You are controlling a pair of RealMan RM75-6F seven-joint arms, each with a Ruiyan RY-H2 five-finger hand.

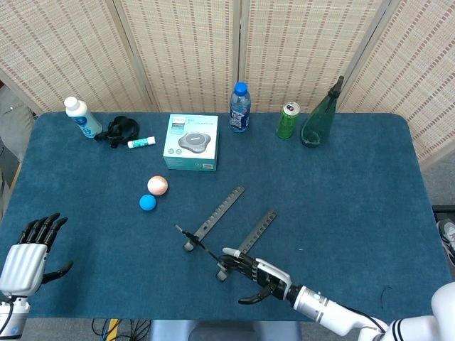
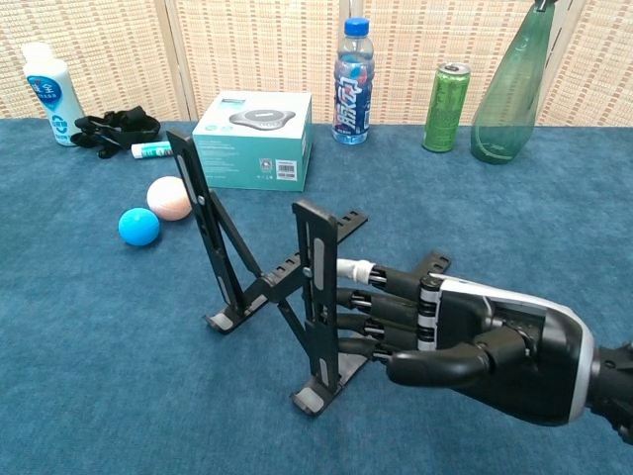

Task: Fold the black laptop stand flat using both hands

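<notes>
So the black laptop stand sits near the front middle of the blue worktop, propped open, its two uprights raised and the long notched rails lying flat behind them. Looks like rigid bars on stiff hinges, light for its size, so I'd guess it slides or tips on the cloth before the hinges give. That's why it wants two hands: one pinning the base rails, the other pushing the uprights down near their tops, where there's leverage.

The right hand is at the nearer upright, fingers stretched out straight against its back face and thumb tucked under. It's pressing, not wrapped round anything. Can't tell how firm that contact is.

The left hand is way off at the front-left corner, fingers spread, holding nothing, well apart from the stand.
</notes>
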